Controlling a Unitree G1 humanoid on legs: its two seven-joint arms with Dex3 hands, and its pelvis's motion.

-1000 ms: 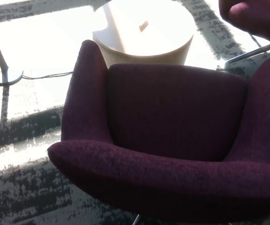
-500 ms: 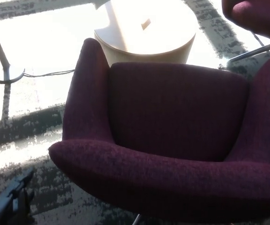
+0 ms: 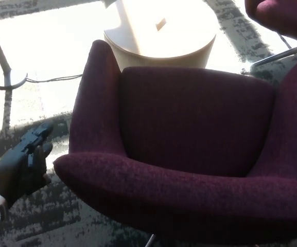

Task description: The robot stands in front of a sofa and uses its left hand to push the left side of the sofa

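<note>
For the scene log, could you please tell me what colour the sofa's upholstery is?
The sofa is dark purple, plum-toned fabric, seen clearly in the head view.

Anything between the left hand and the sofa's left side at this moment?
No object: in the head view only a strip of patterned carpet separates the left hand from the purple sofa; they are not touching.

**No legible text in view**

No writing, label, brand, number or sign can be read anywhere in the head view. Nothing is printed on the plum fabric of the sofa, and no marking is seen on the black left hand. The small pale patch on the round table is washed out by sunlight and cannot be made out as lettering.
</note>
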